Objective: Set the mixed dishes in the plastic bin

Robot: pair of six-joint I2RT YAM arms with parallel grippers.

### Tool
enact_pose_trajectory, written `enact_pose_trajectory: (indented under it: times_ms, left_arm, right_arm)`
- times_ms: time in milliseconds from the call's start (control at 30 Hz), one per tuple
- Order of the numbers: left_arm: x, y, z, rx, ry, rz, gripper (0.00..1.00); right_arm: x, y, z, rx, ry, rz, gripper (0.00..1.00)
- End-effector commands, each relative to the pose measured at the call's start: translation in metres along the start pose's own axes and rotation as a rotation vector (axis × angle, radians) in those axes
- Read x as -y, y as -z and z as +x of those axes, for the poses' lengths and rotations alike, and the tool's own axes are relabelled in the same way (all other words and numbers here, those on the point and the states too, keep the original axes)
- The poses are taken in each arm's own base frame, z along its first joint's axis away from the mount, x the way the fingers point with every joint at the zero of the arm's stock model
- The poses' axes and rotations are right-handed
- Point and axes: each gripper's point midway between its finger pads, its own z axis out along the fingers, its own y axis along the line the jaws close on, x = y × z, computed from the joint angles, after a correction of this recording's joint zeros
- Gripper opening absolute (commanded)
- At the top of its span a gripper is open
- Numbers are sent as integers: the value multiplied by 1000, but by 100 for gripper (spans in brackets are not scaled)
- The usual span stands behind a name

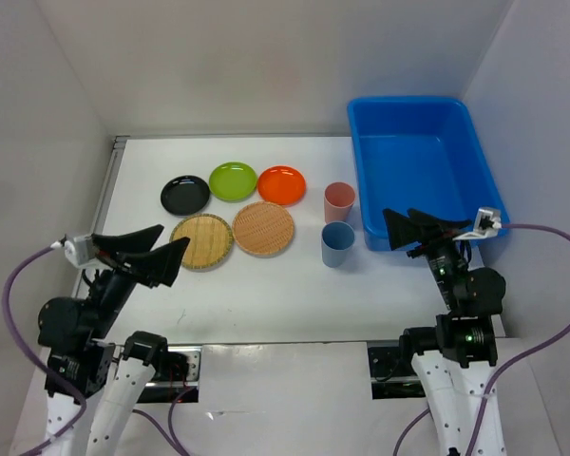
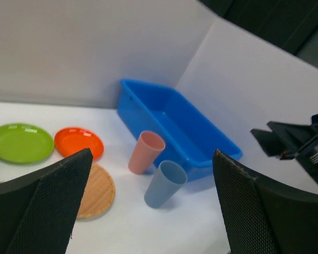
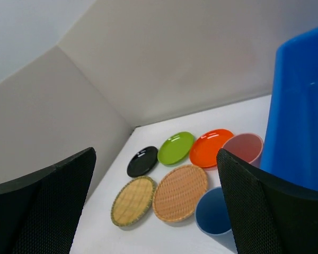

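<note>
While left gripper (image 1: 174, 237) and right gripper (image 1: 397, 215) gape empty — white table (image 1: 294, 290), grey walls (image 1: 266, 57).

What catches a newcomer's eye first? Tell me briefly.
The large bright blue rectangular plastic bin sits empty at far right. Left of it, a black round plate, lime green plate and orange plate line up behind two tan woven round trays; a pink cup and blue cup stand nearest it.

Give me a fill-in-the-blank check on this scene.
The small round lime green plate lies between the small round black plate and the ____ one. The blue plastic cup stands nearer the arms than the ____ cup. The left pincer and right pincer hold nothing; both are ____. The large blue rectangular plastic bin is ____.
Missing: orange; pink; open; empty.
</note>
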Motion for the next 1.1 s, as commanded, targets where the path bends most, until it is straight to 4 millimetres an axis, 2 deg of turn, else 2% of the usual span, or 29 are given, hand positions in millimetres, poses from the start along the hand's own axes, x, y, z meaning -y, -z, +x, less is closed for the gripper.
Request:
enact_pose_trajectory:
  times_ms: [0,33,67,100,133,233,267,333,433,533,567,600,633,700,733,767,933,1000,1067]
  left_arm:
    - [6,-15,-8,-25,-27,25,100]
    - [6,-21,-6,-53,-32,24,100]
    - [-9,-36,9,-140,-35,-15,100]
    - [-7,-43,12,-181,-37,-3,100]
    - [-21,-58,31,-272,-18,-29,100]
    - [-38,-74,70,-442,19,-32,100]
    - [-43,-77,76,-464,15,-41,100]
    - [-51,-83,83,-492,16,-55,100]
    - [-59,-91,86,-501,25,-98,100]
    - [-57,-102,87,-528,20,-105,100]
    - [-66,-104,85,-524,2,-157,100]
    - [-72,-103,97,-588,-8,-193,100]
    - [-73,-108,86,-576,-31,-215,100]
    - [-90,-107,93,-629,-73,-304,100]
    - [-92,-107,94,-644,-87,-316,100]
    - [-96,-109,87,-629,-103,-354,100]
    - [-124,-99,100,-706,-161,-491,100]
    - [-133,-95,105,-728,-172,-538,100]
    - [-136,-95,107,-731,-184,-556,100]
  right_arm:
    - [-10,-10,-4,-48,78,-34,99]
    - [-6,-13,-1,-62,73,-23,99]
    - [3,-15,6,-91,61,13,99]
    - [13,-21,16,-132,46,46,99]
    - [19,-23,21,-154,38,63,99]
    - [24,-29,30,-213,41,75,99]
    - [19,-30,27,-218,53,62,99]
    - [24,-35,34,-261,47,80,99]
    - [23,-45,42,-318,26,80,99]
    - [18,-55,56,-367,2,79,99]
    - [17,-60,56,-366,4,87,99]
    - [18,-64,63,-383,15,117,99]
    - [21,-68,66,-398,26,144,99]
    - [29,-82,76,-442,43,206,99]
    - [31,-86,88,-499,44,236,95]
    - [34,-87,94,-521,48,256,94]
    - [54,-71,121,-596,71,401,91]
    - [55,-64,120,-577,49,427,88]
    - [67,-55,123,-577,47,488,87]
